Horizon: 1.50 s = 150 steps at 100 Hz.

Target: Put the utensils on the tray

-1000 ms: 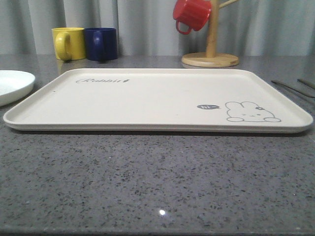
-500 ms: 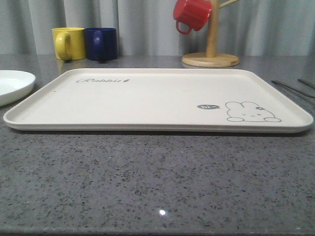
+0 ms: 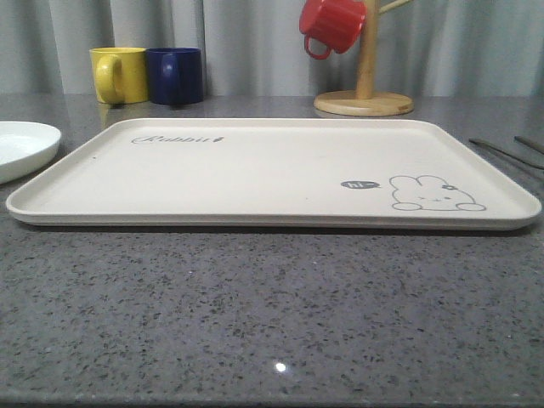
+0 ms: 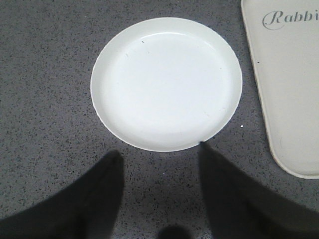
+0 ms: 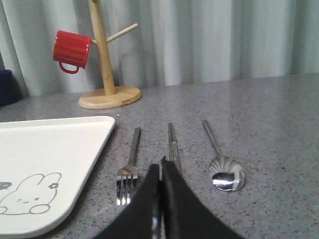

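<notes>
The cream tray [image 3: 255, 174] with the rabbit drawing lies in the middle of the table, with nothing on it. To its right the utensils lie side by side on the grey stone: a fork [image 5: 130, 167], a knife and a spoon [image 5: 227, 175]. Their far ends [image 3: 503, 152] show at the right edge of the front view. My right gripper [image 5: 160, 163] is by the near end of the knife, its fingers pressed together with a metal glint in the slit between them. My left gripper [image 4: 158, 150] hangs open and holds nothing, by the near rim of a white plate [image 4: 167, 82].
The round white plate [image 3: 21, 146] sits left of the tray [image 4: 294, 74]. A yellow mug [image 3: 119, 75] and a blue mug [image 3: 174, 75] stand at the back left. A wooden mug tree [image 3: 365, 85] with a red mug [image 3: 331, 24] stands at the back right.
</notes>
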Each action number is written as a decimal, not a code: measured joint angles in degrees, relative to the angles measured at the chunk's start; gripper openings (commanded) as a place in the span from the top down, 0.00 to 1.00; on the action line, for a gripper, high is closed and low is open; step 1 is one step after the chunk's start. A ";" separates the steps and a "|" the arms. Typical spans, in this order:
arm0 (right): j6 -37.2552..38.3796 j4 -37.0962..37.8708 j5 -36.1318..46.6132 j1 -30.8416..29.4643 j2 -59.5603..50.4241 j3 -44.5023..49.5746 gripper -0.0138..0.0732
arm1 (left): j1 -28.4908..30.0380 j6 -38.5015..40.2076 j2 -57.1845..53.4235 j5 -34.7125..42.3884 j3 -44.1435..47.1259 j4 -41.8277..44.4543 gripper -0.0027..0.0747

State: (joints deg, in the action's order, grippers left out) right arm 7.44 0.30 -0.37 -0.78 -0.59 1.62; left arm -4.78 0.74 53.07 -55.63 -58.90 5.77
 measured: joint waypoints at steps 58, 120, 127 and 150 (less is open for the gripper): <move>0.00 0.00 0.00 0.00 0.00 0.00 0.92 | 4.66 1.77 17.82 2.54 -9.95 2.28 0.27; 0.00 0.00 0.00 0.00 0.00 0.00 0.92 | 16.23 -3.67 43.43 1.86 -21.20 -6.10 0.27; 0.00 0.00 0.00 0.00 0.00 0.00 0.92 | 16.38 -4.08 44.43 1.77 -21.20 -6.38 0.27; 0.00 0.00 0.00 0.00 0.00 0.00 0.92 | 16.38 -4.21 46.95 1.10 -21.25 -7.18 0.27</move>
State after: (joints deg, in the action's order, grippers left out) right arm 7.44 0.30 -0.37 -0.78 -0.59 1.62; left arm 11.59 -3.47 100.02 -54.54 -80.15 -1.41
